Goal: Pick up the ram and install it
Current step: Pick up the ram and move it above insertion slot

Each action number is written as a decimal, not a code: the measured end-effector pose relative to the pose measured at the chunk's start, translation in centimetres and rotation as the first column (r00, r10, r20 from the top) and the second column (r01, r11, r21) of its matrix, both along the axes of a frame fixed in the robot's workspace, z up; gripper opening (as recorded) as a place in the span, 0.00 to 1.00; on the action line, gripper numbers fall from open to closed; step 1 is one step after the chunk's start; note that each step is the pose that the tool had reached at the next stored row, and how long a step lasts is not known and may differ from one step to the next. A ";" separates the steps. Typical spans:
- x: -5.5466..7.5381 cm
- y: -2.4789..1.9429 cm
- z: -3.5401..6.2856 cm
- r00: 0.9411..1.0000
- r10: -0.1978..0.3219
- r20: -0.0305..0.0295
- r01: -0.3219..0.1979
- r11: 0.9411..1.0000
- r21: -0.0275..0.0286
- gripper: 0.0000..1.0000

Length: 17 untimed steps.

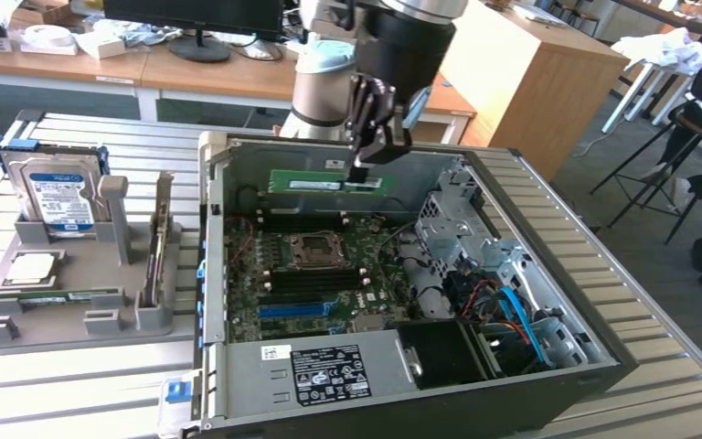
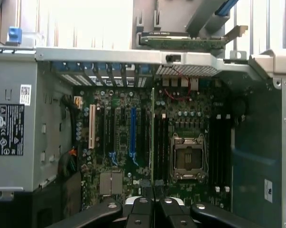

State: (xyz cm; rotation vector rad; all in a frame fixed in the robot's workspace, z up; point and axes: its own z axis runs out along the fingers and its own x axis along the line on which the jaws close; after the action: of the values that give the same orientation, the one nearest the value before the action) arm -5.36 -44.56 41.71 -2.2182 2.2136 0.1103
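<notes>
On the exterior view's left, a grey plastic holder tray (image 1: 83,322) carries a blue-labelled hard drive (image 1: 56,192) and a spare green memory stick (image 1: 52,297). Moving right, the black gripper (image 1: 364,174) is clamped narrow on the long green circuit-board ram (image 1: 314,181), and it's hanging clear above the green motherboard (image 1: 314,274) inside the open grey computer case (image 1: 595,352).

One open black computer case (image 1: 534,389), two thin green circuit-board sticks, the ram (image 1: 314,181) at the case's twelve o'clock, the twin stick (image 1: 52,297) at nine o'clock, one blue-labelled hard drive (image 1: 58,187), one square silver processor chip (image 1: 32,267), one black gripper (image 1: 364,172)
</notes>
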 end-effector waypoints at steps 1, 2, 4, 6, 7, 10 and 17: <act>0.3 0.00 0.00 1.000 0.000 0.000 0.000 1.000 0.000 0.12; 0.5 0.00 0.00 1.000 0.000 0.000 0.000 1.000 0.000 0.12; 1.0 0.00 0.00 1.000 0.000 0.000 0.000 1.000 0.000 0.12; 1.5 0.00 0.00 1.000 0.000 0.000 0.000 1.000 0.000 0.12; 1.7 0.00 0.00 1.000 0.000 0.000 0.000 1.000 0.000 0.12; 1.8 0.00 0.00 1.000 0.000 0.000 0.000 1.000 0.000 0.12; 1.8 0.67 -0.04 1.000 -0.001 0.000 0.001 1.000 0.000 0.12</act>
State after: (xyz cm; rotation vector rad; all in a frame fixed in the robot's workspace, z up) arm -3.58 -43.89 41.67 -2.2173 2.2142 0.1104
